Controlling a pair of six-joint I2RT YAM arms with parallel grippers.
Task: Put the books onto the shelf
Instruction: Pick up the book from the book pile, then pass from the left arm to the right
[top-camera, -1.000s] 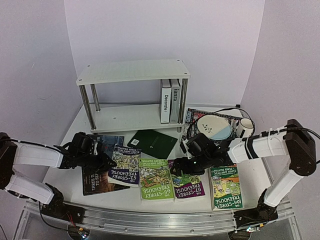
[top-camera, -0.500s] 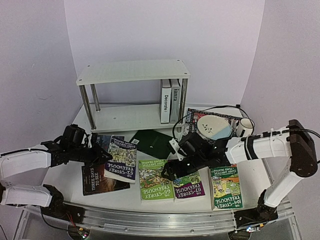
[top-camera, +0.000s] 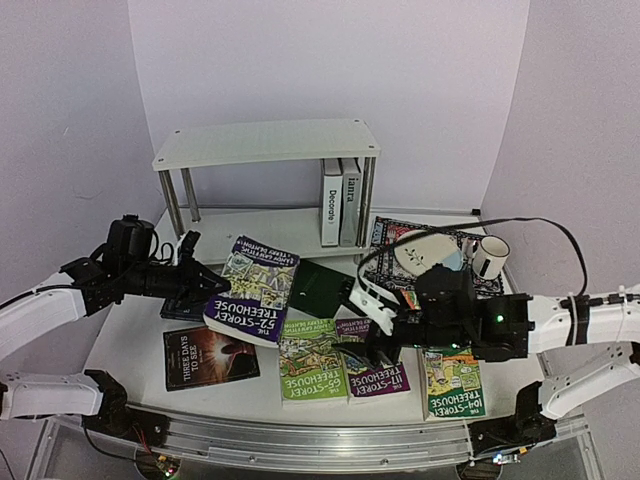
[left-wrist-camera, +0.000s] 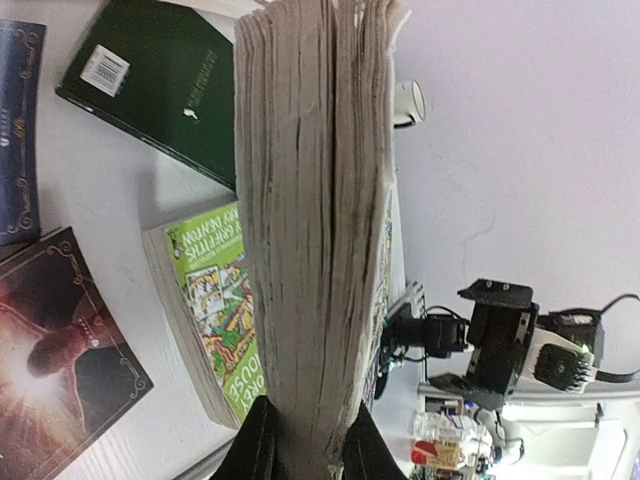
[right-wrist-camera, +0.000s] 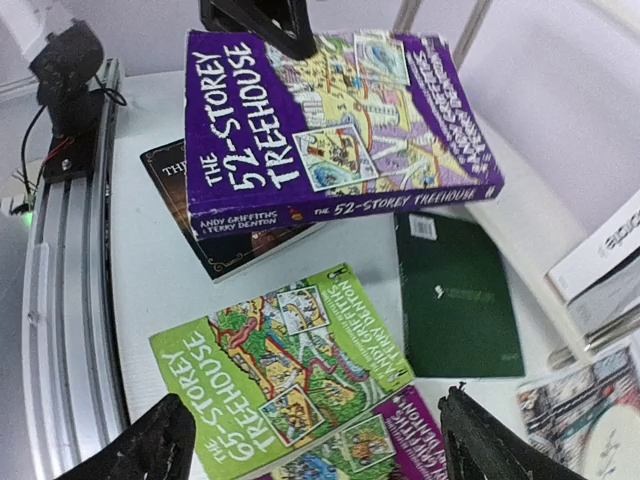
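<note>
Above a white table (top-camera: 130, 345), left gripper (top-camera: 195, 280) clamps the 52-Storey book (top-camera: 250, 290) aloft; upper-centre shelf (top-camera: 265, 145) likely next, book stood upright. Right gripper (top-camera: 360, 325) gapes.

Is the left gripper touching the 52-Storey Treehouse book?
Touching. In the left wrist view the left gripper clamps the 52-Storey Treehouse book from both sides.

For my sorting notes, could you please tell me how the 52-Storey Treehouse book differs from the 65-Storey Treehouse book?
The 52-Storey book has a purple cover; the 65-Storey book is green. The 52-Storey book is held tilted above the table by the left gripper; the 65-Storey book lies flat on it, ungripped. Both are Treehouse-series paperbacks.
</note>
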